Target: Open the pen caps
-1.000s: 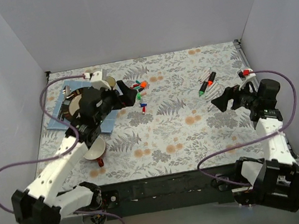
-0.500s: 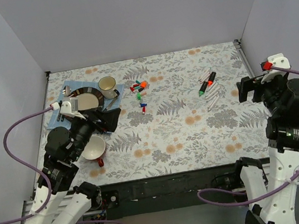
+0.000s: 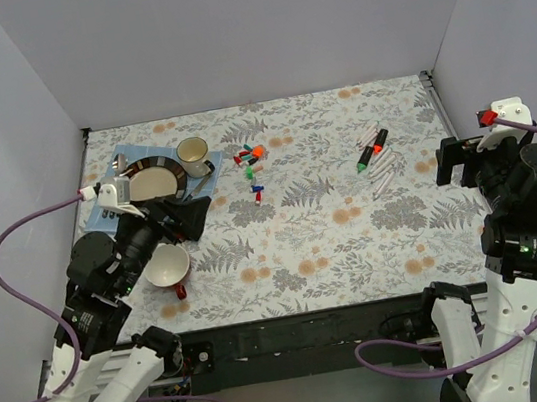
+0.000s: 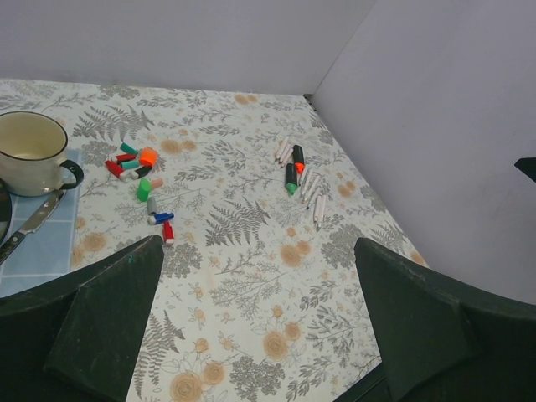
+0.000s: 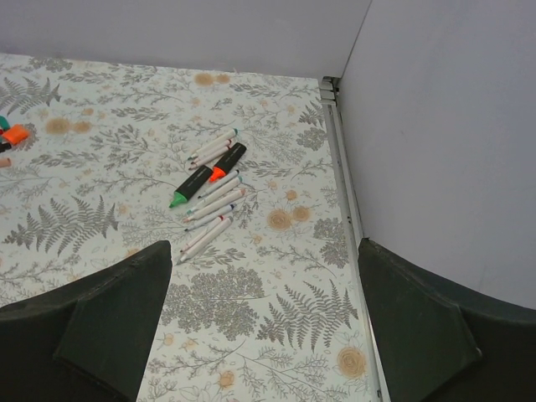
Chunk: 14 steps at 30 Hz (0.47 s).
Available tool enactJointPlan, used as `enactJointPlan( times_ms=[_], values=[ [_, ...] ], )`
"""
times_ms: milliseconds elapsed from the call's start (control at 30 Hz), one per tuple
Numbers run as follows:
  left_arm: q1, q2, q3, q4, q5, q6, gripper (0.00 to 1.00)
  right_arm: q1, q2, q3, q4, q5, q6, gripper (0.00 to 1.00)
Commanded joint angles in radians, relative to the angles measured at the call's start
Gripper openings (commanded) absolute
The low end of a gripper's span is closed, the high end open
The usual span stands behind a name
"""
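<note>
Mug (image 3: 192,153) upright beside plate (image 3: 170,164), pen caps (image 3: 249,158) scattered loose on table (image 3: 335,242) nearby

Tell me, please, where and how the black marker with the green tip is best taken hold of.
Grip the green-tipped marker mid-barrel, from straight above with the right gripper, jaws across it. It lies flat at the left edge of the pen group, thin white pens close on its other side, so a steep descent probably clears them.

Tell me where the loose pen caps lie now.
In the top view the pen caps lie scattered left of centre, just right of the cream mug, apart from the pens farther right.
</note>
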Motion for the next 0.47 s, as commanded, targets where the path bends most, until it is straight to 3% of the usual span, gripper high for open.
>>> enactJointPlan(
  times_ms=[0, 433],
  values=[
    [0.006, -0.002, 0.042, -0.04, 0.004, 0.003, 0.98, -0.004, -0.007, 0.001, 0.035, 0.009, 0.009, 0.98],
    [0.006, -0.011, 0.051, -0.059, -0.037, 0.002, 0.98, -0.004, 0.021, -0.015, 0.104, -0.022, 0.012, 0.98]
  ],
)
